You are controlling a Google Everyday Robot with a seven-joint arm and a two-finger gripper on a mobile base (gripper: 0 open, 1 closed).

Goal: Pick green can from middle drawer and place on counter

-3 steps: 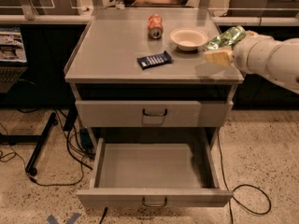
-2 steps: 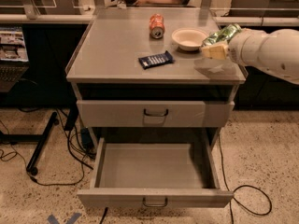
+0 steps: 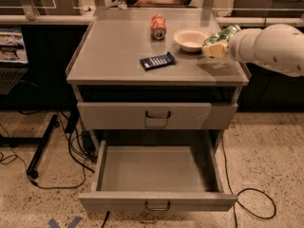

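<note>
now: green can in hand over counter, not yet set down

position. the hand is over the right rear of the counter, just right of the bowl. it is opening around the green can, which sticks out tilted above the pale fingers. the middle drawer stands pulled out with nothing in it.

risks, as judged:
- the can is tilted. let go at this angle, it would likely land on its edge, tip and roll.
- the hand is close to the counter's right rim. a rolling can could go over that side or drop into the open drawer below.
- the bowl is just beside the hand. lowering or drawing back to the left could knock it toward the orange can.
- the blue packet lies well apart and looks safe.

not established:
- whether the can's base touches the counter or hangs above it. the dark patch under the hand suggests a gap.
- how much of the can is in the hand, since the fingers cover its lower part.
- the arm runs off the right edge, so its reach is unknown.
</note>
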